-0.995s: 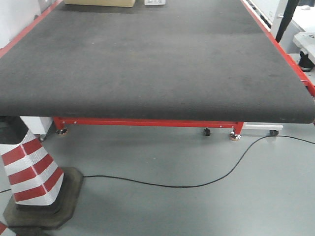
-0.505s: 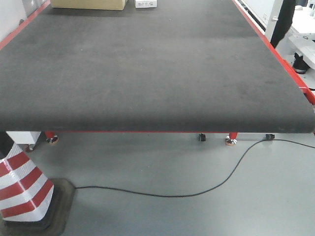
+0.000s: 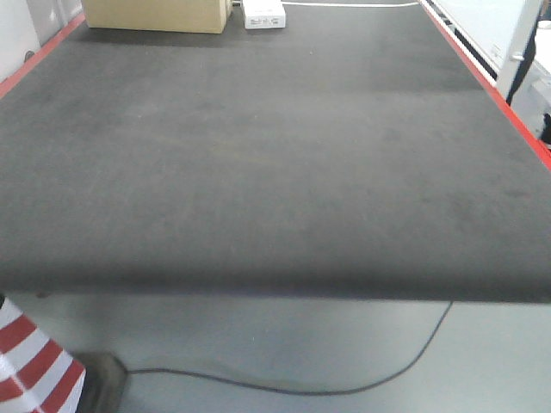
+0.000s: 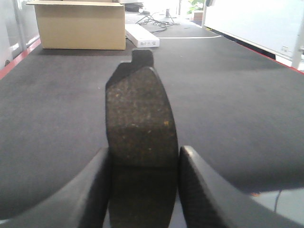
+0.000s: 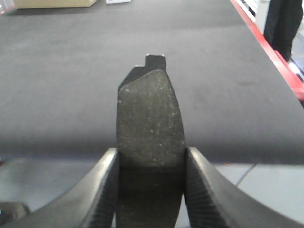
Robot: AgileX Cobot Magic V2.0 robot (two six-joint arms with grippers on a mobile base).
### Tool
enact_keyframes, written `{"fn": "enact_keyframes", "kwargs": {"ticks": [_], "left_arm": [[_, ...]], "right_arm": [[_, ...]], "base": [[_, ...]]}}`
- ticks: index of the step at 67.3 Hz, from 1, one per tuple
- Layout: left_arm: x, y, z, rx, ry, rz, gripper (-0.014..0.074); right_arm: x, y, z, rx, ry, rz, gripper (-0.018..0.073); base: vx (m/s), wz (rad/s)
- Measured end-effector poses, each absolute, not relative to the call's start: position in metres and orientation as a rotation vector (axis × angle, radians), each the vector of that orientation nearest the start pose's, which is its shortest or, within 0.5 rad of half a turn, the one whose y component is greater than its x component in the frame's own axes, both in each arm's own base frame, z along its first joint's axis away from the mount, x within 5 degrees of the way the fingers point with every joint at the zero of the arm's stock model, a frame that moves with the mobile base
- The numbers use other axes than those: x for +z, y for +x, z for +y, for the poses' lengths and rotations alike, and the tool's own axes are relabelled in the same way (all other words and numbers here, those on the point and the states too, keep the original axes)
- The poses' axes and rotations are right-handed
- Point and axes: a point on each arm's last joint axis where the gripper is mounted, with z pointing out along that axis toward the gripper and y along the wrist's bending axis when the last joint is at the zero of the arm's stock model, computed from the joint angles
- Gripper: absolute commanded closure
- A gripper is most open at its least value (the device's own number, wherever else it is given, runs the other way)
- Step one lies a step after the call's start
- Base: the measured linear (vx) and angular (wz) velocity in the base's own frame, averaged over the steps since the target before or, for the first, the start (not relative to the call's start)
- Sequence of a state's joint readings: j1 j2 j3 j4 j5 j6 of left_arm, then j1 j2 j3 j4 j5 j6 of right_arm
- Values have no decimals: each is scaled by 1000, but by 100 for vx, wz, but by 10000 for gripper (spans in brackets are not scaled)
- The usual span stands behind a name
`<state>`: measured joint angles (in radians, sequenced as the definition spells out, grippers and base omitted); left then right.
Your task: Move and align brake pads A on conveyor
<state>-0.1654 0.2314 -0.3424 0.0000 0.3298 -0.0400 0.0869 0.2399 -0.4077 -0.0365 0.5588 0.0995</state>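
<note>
- The left hand (image 4: 144, 156) is pinching the left brake pad (image 4: 140, 109) by its two long edges, one finger pressed against each side. The speckled friction face is turned toward the wrist camera.
- The right hand (image 5: 151, 154) grips the right brake pad (image 5: 149, 109) the same way, fingers clamped on both flanks.
- Each pad's long axis runs straight out from its hand, with the notched tab at the far tip pointing down the conveyor (image 3: 275, 155).
- No pad lies on the belt in the front view, so the only two pads in sight are those in the hands.
- The belt lies ahead of and below both hands. Under the right hand there is grey floor, and the belt's rounded near edge sits just beyond the fingertips. Under the left hand there is floor too, so neither hand is over a set-down spot yet.
- Far ahead of the left hand, a cardboard box (image 4: 80, 26) and a flat white box (image 4: 141, 35) sit at the belt's far end — well apart from where the pads would land.
- The likely next step is carrying both pads forward over the edge, then lowering them side by side with their long axes parallel.
</note>
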Motion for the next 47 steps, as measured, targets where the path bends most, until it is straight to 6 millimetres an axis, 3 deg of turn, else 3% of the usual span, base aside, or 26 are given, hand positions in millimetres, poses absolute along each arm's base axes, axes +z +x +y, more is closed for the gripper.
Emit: {"fn": "enact_keyframes", "kwargs": {"ticks": [47], "left_arm": [[284,65,-11,-153,107,1701,602]], "right_arm": [[285,59,3,89,-4,1875,566]], "base": [[35,-3]]}}
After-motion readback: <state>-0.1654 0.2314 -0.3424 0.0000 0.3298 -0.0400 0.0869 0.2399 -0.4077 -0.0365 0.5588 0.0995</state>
